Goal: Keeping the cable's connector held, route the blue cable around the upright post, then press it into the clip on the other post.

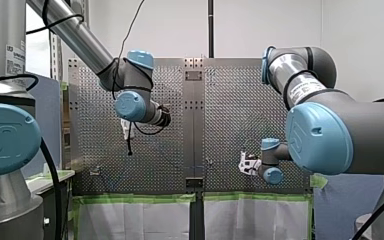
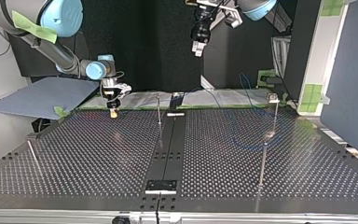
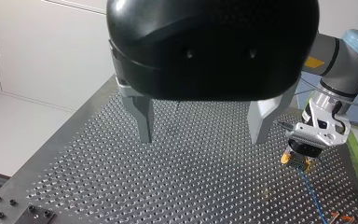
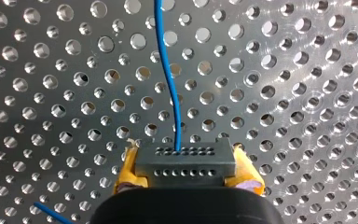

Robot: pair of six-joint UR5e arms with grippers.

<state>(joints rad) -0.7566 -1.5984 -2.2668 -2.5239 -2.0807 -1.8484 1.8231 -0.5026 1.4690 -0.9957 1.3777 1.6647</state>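
Blue cable (image 4: 172,93) runs straight ahead from connector (image 4: 185,161) | right gripper (image 4: 186,176) clamps connector | left gripper (image 3: 201,135) spread wide

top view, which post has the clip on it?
The far post at the view's right, topped by a small blocky clip. The middle post and the near right post end bare.

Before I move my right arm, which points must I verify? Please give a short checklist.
1. Connector clamped by right gripper: ok.
2. Blue cable leaves connector without knot: ok.
3. Left gripper open, empty, raised above table: ok.
4. Cable's path around upright post: cannot tell, too faint in top view.
5. Cable seated in clip: cannot tell.
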